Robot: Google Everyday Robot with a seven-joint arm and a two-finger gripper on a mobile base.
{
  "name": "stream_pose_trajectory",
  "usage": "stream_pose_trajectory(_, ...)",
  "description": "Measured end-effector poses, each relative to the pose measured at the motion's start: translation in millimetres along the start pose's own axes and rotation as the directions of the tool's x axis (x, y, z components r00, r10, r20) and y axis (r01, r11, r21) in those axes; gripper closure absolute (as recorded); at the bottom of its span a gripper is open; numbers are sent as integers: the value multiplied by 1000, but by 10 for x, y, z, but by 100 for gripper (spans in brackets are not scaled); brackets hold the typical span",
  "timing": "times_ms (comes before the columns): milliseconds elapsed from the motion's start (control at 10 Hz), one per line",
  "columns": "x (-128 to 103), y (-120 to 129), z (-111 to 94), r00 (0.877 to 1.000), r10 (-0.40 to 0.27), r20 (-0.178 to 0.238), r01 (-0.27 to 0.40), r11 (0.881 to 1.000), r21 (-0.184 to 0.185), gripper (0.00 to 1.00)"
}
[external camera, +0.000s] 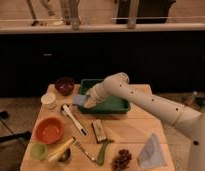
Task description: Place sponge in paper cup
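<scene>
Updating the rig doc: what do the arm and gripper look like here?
The arm is off-white: smooth, rounded tubular segments with a bulbous joint and small dark dots along the shell. No loose cables show. The gripper, over the left edge of the green tray, is the same pale colour.
</scene>
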Motion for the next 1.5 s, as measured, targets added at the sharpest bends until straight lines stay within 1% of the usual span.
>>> stream_pose_trajectory(100,-77,32,62,1000,0,11,0,1000,-18,100)
stream_pose_trajectory(200,-48,19,38,1000,3,10,-3,1000,-14,100)
stream_pose_trajectory(500,-72,27,55,1000,-2,11,2,1000,-17,100)
stream_pose_trajectory(700,-48,22,42,1000,1,10,-1,1000,-15,100)
stream_pose_trajectory(900,-103,-2,65,1000,-19,15,20,999,-26,100)
stream_pose_trajectory(1100,-311,-45,172,998,-52,26,53,998,-38,100)
stream_pose_trajectory(1200,-505,-72,270,996,-76,36,78,996,-45,100)
stream_pose_trajectory(1300,-640,-85,335,995,-95,43,97,994,-50,100)
stream_pose_trajectory(1400,-757,-118,376,993,-111,50,114,992,-52,100)
stream_pose_trajectory(1500,-815,-144,405,991,-121,54,124,991,-54,100)
